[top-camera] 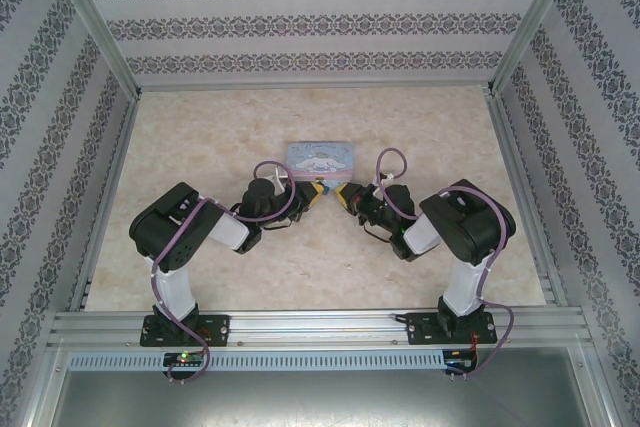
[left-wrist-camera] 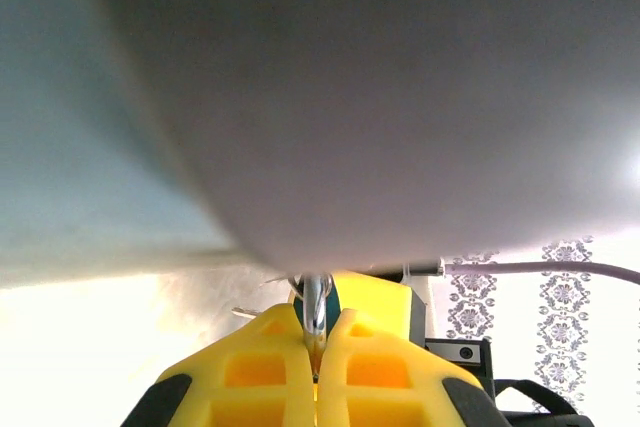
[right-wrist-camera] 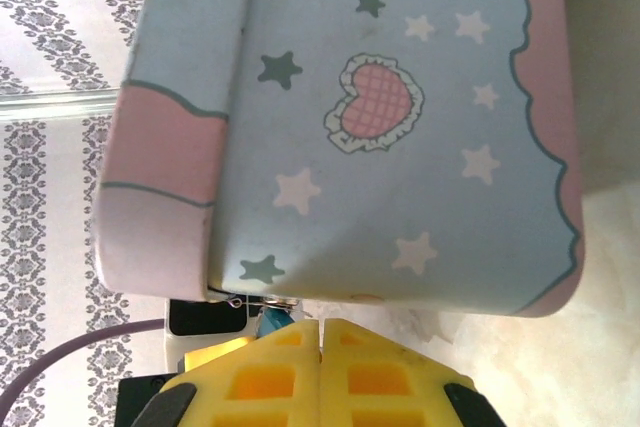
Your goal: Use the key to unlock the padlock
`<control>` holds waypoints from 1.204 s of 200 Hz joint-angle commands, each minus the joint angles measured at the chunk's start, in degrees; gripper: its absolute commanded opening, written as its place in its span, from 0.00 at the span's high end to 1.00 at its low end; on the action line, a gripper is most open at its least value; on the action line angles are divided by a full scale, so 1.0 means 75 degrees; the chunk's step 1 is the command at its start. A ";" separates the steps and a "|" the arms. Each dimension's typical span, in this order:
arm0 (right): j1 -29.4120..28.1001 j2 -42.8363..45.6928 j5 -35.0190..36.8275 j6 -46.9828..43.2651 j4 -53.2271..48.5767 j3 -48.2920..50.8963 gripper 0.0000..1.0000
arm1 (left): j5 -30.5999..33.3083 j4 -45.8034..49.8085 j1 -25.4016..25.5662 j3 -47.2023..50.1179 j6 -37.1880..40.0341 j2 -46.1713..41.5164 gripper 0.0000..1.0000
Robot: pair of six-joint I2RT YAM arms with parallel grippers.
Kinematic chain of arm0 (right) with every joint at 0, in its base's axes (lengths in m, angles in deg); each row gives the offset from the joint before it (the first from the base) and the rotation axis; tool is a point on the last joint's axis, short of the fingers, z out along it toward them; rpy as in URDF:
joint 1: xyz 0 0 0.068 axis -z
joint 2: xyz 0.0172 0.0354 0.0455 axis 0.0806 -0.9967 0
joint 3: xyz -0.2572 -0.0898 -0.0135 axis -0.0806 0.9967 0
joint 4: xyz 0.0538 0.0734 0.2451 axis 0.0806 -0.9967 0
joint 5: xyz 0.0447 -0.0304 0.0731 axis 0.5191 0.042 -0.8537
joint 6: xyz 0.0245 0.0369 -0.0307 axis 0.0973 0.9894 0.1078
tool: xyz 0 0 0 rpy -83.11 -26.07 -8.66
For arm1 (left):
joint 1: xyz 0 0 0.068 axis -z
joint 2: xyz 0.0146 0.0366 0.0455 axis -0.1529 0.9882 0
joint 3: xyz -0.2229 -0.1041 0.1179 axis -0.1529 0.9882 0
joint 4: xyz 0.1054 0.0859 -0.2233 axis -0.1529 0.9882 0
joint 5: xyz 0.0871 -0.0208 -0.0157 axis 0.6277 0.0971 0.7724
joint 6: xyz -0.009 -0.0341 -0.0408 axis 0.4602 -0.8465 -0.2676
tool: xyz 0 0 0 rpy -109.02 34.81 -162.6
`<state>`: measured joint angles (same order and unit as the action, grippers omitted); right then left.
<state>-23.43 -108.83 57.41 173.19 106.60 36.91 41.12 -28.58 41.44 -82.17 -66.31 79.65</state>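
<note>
The padlock (left-wrist-camera: 315, 299) shows its thin silvery shackle rising from between my left gripper's (left-wrist-camera: 315, 345) yellow fingers, which are shut on it, with a bluish part just behind. From above, the left gripper (top-camera: 316, 192) and right gripper (top-camera: 342, 195) meet tip to tip in front of the tin. In the right wrist view my right gripper (right-wrist-camera: 320, 332) is shut, with a bluish bit of the padlock (right-wrist-camera: 268, 319) and a thin wire loop just left of its tips. The key is hidden, and I cannot tell whether the right pads hold anything.
The pale blue and pink cartoon tin (top-camera: 318, 157) stands right behind both grippers and looms close over them (right-wrist-camera: 380, 127). Beige tabletop (top-camera: 300, 267) lies in front. Patterned walls and metal rails (top-camera: 110, 197) close in the sides.
</note>
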 commanded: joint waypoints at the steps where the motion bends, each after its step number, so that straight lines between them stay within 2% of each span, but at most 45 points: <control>1: -0.0280 0.0152 -0.0008 0.0416 0.0527 -0.0014 1.00 | -0.0588 -0.0996 0.0386 -0.0256 -0.0132 0.0059 1.00; 57: -0.0338 0.0224 0.0064 0.1299 0.0529 -0.0114 1.00 | -0.0671 -0.1042 0.0394 -0.0252 -0.0091 0.0065 1.00; 95: -0.0338 0.0220 0.0003 0.1410 0.0529 -0.0219 1.00 | -0.0765 -0.0970 0.0395 -0.0217 -0.0034 0.0047 1.00; 173: -0.0326 0.0451 -0.0572 -0.0809 0.0348 -0.0321 1.00 | -0.0981 -0.0800 0.0394 -0.0166 0.0054 0.0012 1.00; 210: -0.0425 0.0316 -0.0564 -0.1201 0.0529 -0.0218 1.00 | -0.1047 -0.0614 0.0394 -0.0165 0.0123 -0.0057 1.00; 241: -0.0455 0.0152 -0.0401 -0.1000 0.0528 -0.0116 1.00 | -0.1000 -0.0667 0.0394 -0.0128 0.0071 0.0021 1.00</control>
<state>-24.13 -106.90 58.74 167.44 105.22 36.80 41.14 -29.90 41.44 -82.17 -66.68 79.72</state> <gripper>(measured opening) 0.065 0.054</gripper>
